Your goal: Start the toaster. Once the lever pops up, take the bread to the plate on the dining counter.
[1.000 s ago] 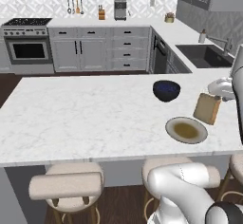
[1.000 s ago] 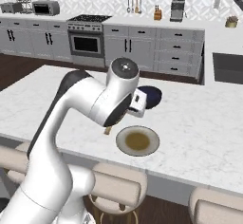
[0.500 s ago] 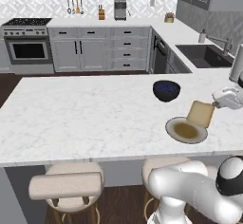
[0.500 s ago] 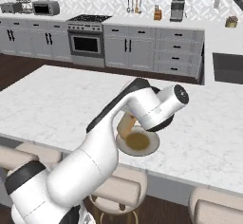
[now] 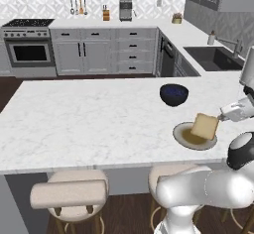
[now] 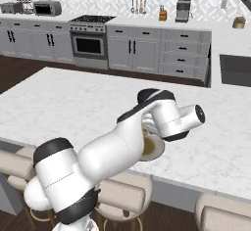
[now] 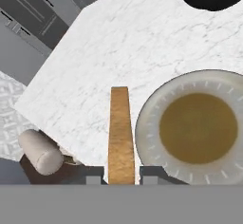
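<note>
- The thick golden-tan squarish bread slice (image 5: 205,126) hangs tilted above the right-hand part of the round grey-beige plate (image 5: 185,139), its flat face turned toward the left base camera and its upper right corner reaching toward the arm.
- In the hand view the bread (image 7: 120,135) shows edge-on as a narrow tan strip, its long axis running straight away from the claw (image 7: 121,178), just beside the plate's (image 7: 148,118) rim.
- The claw's two dark finger tips sit against either face of the slice, pinching it at its near end.
- The plate rests on the wide white marble-veined worktop (image 5: 89,119), near the edge that faces the stools; its middle is a darker brownish disc.
- A dark blue round bowl (image 5: 173,94) stands on the same worktop behind the plate, apart from it.
- In the right base view the white arm covers most of the plate (image 6: 156,149); the bread cannot be made out there.
- Three round beige cushioned stools (image 5: 69,193) stand below the worktop's near edge.
</note>
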